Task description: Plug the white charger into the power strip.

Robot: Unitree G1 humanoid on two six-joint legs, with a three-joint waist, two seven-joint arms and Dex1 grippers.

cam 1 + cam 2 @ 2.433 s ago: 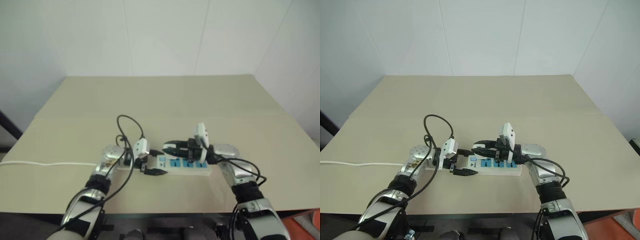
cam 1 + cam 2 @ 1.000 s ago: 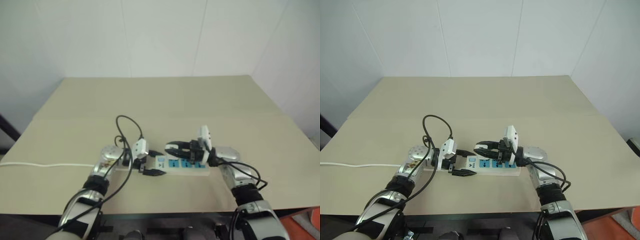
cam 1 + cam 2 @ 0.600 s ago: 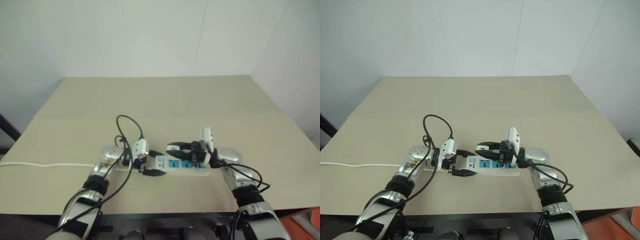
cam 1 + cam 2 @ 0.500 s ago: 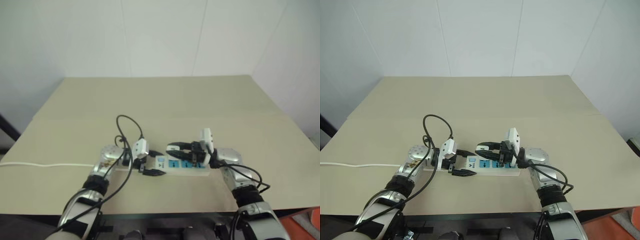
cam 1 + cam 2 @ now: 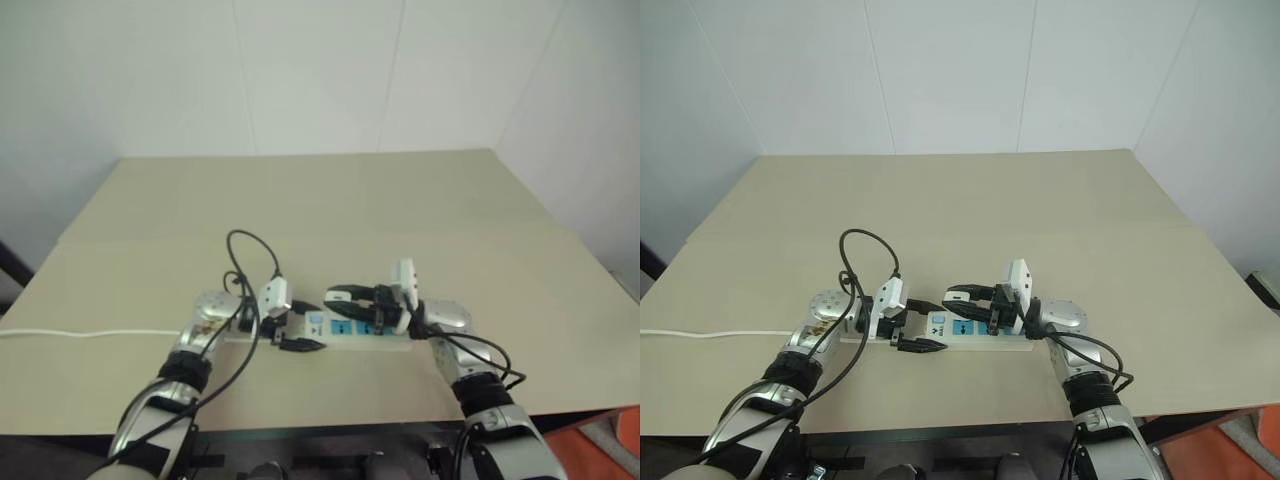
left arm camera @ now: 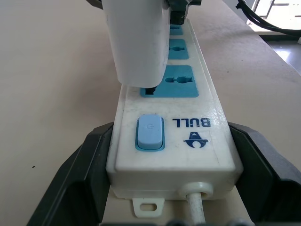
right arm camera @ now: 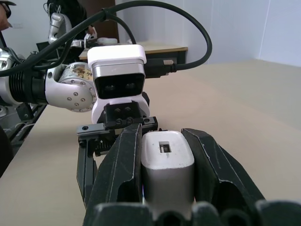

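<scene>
2 grips set: left gripper [image 6: 169,188] clamps power strip [image 6: 188,127] at switch end, right gripper [image 7: 165,155] pinches white charger [image 7: 167,162] over first socket. Insertion underway, probably; needs straight downward press.

beige table [image 5: 940,190] against white panelled walls [image 5: 940,70].

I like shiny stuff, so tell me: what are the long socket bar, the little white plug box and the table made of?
The power strip looks like glossy white moulded plastic, catching soft highlights, with matte blue plastic socket panels and switch. The white charger seems smooth white plastic too, slightly satin, with rounded moulded edges. The table looks like a matte beige laminate or painted board; its even, dull colour leaves that open.
</scene>
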